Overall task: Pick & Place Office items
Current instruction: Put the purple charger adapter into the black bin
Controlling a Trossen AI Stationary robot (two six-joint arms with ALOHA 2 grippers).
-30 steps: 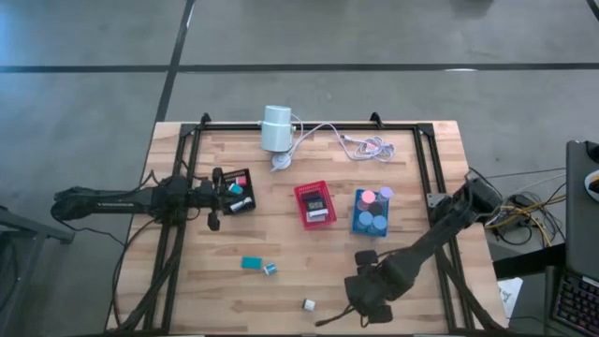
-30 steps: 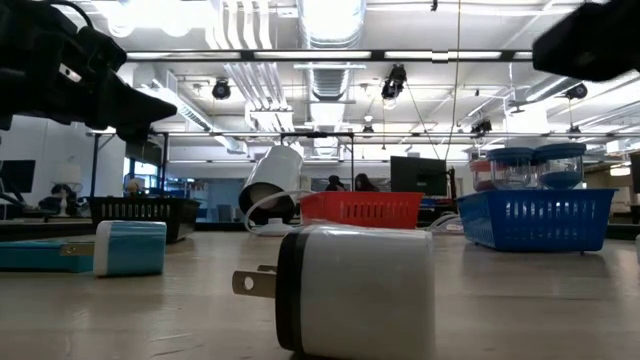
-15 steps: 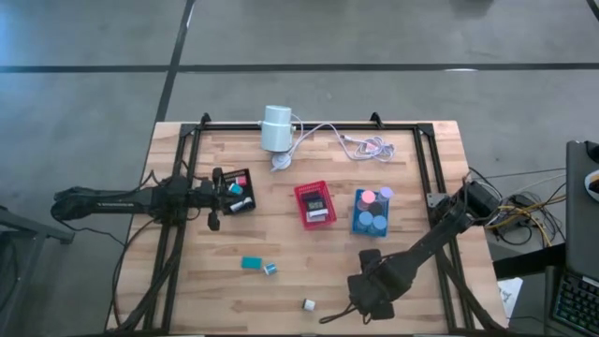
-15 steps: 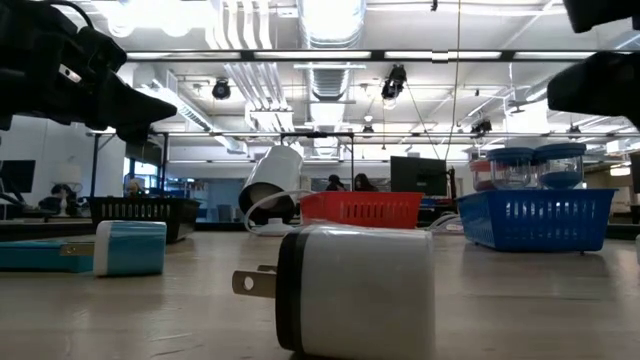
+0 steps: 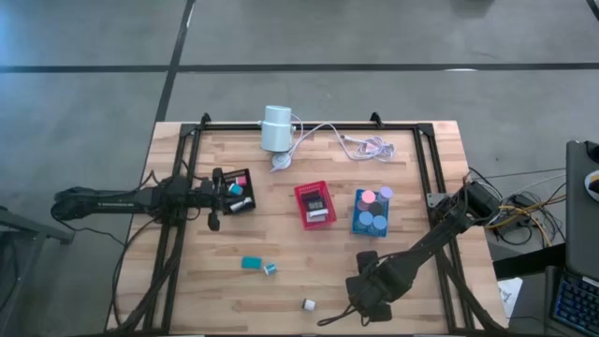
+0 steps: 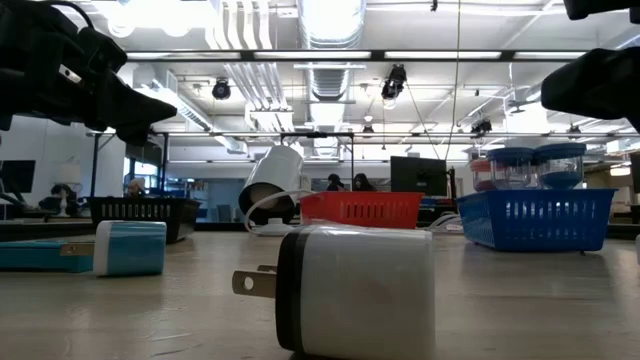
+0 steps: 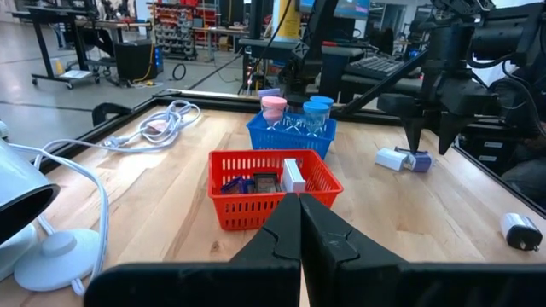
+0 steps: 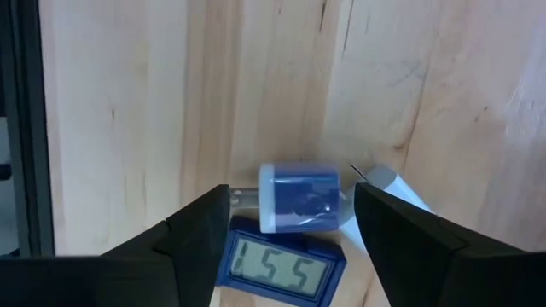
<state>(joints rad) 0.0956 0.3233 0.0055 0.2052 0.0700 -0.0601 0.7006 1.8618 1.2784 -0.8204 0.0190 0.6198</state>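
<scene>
The wooden worktop [image 5: 281, 281] carried a black tray [image 5: 237, 191], red tray [image 5: 314, 203], blue tray [image 5: 372, 212], white cylinder [image 5: 276, 128], teal block [image 5: 251, 263] and white plug [image 5: 307, 304].

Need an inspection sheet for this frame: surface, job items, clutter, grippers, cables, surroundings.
Surface: wooden table with a black frame.
Job's things: white plug adapter loose near the front edge; teal block and small blue-white plug loose at mid-table; red tray, blue tray and black tray each hold items.
Clutter: white cylinder lying at the far edge.
Grippers: left gripper shut, empty, beside the black tray; right gripper open above a blue-white plug adapter lying beside a small digital display.
Cables: white cable coiled beside the cylinder.
Surroundings: grey floor; lab ceiling and monitors behind.
</scene>
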